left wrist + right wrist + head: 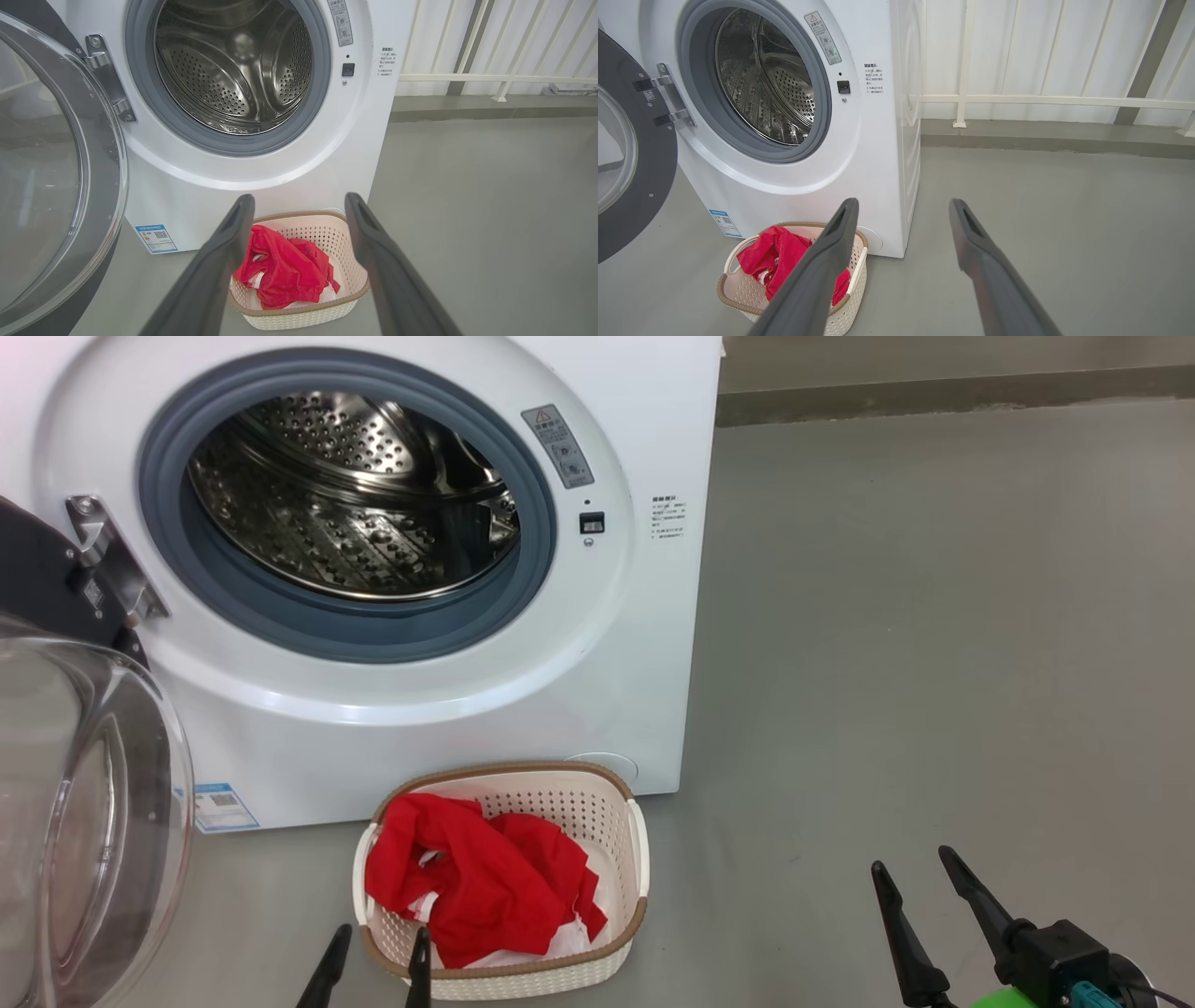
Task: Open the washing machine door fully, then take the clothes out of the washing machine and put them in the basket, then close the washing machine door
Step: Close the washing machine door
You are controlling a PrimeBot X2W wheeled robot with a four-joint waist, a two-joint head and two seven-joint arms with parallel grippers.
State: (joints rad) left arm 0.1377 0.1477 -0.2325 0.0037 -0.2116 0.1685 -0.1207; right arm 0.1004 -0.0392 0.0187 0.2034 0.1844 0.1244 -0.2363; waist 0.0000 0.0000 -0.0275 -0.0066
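Left gripper [300, 198]: the jaws are standing wide and are holding nothing. In the head view its fingertips are hovering at the near rim of the basket [597, 812], and I am judging them clear of it.

Right gripper [911, 861]: the jaws are also standing wide and gripping nothing. It is hanging over bare floor [934, 663] at 4 o'clock of the basket, well apart from it.

The clothes [485, 877] are lying in the basket, which is sitting just beside the washer [560, 709] front, at 6 o'clock of the drum [355, 495]. The drum is showing no fabric that I can see. The door [37, 579] is hanging open at 9 o'clock of the drum.

I am judging door closing to be the step in hand. Hazards:
- The glass bowl [93, 821] is smooth and curved, so a fingertip pushing there is likely to slide off. The black rim [644, 196] is offering safer contact.
- A soft push is risking an unlatched door.
- The left arm is working between door and basket, so a low sweep is risking knocking the basket or snagging the clothes.
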